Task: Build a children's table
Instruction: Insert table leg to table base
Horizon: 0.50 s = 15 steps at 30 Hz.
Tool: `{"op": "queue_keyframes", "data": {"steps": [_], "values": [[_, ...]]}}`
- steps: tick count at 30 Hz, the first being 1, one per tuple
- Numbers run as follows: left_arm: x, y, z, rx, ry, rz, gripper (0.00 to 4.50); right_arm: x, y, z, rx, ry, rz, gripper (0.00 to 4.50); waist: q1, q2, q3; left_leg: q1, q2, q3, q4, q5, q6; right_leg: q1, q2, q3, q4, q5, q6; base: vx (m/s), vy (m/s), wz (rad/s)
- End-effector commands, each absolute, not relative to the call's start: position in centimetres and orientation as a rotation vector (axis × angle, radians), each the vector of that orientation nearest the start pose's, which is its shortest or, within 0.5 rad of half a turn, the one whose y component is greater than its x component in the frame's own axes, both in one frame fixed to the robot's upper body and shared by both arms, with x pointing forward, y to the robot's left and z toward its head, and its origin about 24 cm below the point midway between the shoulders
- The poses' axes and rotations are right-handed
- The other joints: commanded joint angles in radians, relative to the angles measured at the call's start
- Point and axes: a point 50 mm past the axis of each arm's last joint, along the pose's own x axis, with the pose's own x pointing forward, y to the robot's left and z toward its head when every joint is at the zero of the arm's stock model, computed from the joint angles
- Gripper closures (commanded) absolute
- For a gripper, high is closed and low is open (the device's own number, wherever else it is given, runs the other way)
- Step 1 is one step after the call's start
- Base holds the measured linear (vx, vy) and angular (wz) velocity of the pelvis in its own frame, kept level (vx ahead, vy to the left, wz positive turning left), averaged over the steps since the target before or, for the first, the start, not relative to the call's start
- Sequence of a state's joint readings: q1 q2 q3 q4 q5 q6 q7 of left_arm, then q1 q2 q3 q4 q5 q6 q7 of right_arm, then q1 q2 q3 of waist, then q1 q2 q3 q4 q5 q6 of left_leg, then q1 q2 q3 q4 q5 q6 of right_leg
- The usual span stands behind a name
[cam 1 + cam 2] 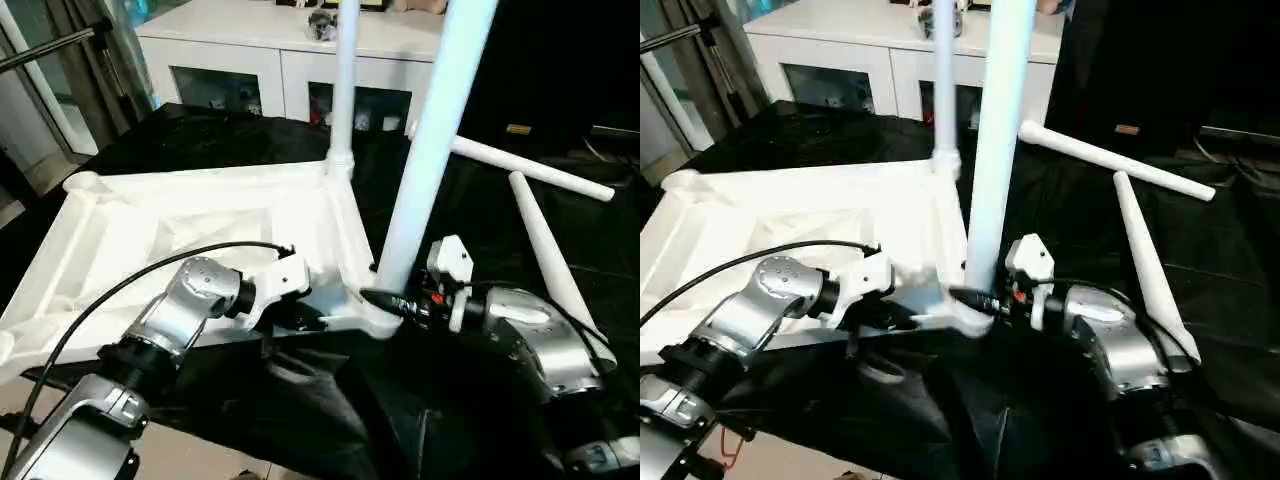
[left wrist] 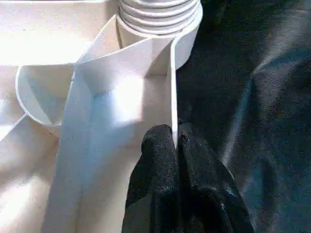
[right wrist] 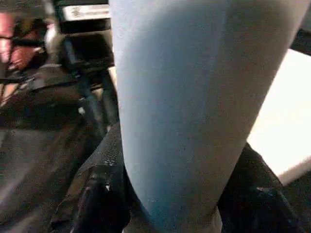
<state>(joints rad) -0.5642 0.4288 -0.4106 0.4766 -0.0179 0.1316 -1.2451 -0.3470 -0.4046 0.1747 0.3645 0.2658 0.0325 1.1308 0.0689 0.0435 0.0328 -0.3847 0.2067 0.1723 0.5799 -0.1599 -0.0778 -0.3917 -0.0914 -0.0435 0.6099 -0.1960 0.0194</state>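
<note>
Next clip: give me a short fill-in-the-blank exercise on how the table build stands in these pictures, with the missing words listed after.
1. The right tool grips a leg standing in the tabletop's near corner ____.
2. The left tool is pinched on a thin ____ of the tabletop.
3. ____ loose legs lie on the black cloth.
4. The tabletop lies with its ribbed underside facing ____.

Missing words: socket; rib; Two; up

White tabletop [image 1: 200, 225] and white legs [image 1: 430, 140] lie on black cloth [image 1: 300, 420].
</note>
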Motion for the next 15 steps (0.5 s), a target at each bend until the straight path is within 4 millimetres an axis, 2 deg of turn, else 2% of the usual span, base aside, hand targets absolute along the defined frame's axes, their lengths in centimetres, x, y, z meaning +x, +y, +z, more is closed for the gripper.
{"op": "queue_keyframes", "data": {"steps": [1,7,10,11,12,14,15], "values": [[30.4,11.7,7.0,0.503,0.377,-1.520,4.50,26.0,-16.0,0.9,-0.107,0.458,1.282,2.58,0.002,0.000,-0.054,0.018,0.016,0.001,-0.071,-0.313,0.038,0.040,-0.033,0.022,-0.072,-0.136,-0.265,0.000,0.000,0.00],[30.8,11.9,6.9,0.515,0.399,-1.495,4.50,26.2,-15.9,0.8,-0.096,0.449,1.263,2.58,0.007,-0.001,-0.051,0.020,0.016,0.001,-0.075,-0.334,0.025,0.036,-0.036,0.025,-0.077,-0.203,-0.248,0.000,0.000,0.00],[31.7,11.9,7.0,0.507,0.399,-1.401,4.50,27.3,-15.7,0.8,-0.090,0.388,1.134,2.58,0.006,-0.001,-0.049,0.022,0.016,0.001,-0.077,-0.352,0.014,0.031,-0.037,0.025,-0.081,-0.237,-0.240,0.000,0.000,0.00],[32.1,11.8,7.1,0.506,0.388,-1.355,4.50,27.9,-15.8,0.7,-0.099,0.378,1.054,2.58,0.004,-0.004,-0.046,0.024,0.015,0.001,-0.078,-0.374,0.002,0.028,-0.038,0.025,-0.085,-0.279,-0.231,0.000,0.000,0.00],[32.2,11.7,7.2,0.506,0.385,-1.343,4.50,28.1,-15.8,0.6,-0.102,0.376,1.033,2.58,0.003,-0.002,-0.045,0.026,0.014,0.000,-0.078,-0.388,-0.004,0.026,-0.038,0.025,-0.086,-0.305,-0.226,0.000,0.000,0.00],[33.0,11.3,7.4,0.494,0.362,-1.250,4.50,28.9,-15.9,0.2,-0.102,0.374,0.906,2.58,-0.001,-0.006,-0.042,0.027,0.013,-0.004,-0.082,-0.425,-0.017,0.025,-0.040,0.023,-0.094,-0.387,-0.198,0.000,0.000,0.00],[33.9,10.8,7.5,0.466,0.353,-1.143,4.50,29.6,-15.9,-0.1,-0.080,0.379,0.798,2.58,-0.007,-0.004,-0.039,0.027,0.010,-0.007,-0.083,-0.451,-0.027,0.022,-0.040,0.021,-0.098,-0.440,-0.181,0.000,0.000,0.00]]}}
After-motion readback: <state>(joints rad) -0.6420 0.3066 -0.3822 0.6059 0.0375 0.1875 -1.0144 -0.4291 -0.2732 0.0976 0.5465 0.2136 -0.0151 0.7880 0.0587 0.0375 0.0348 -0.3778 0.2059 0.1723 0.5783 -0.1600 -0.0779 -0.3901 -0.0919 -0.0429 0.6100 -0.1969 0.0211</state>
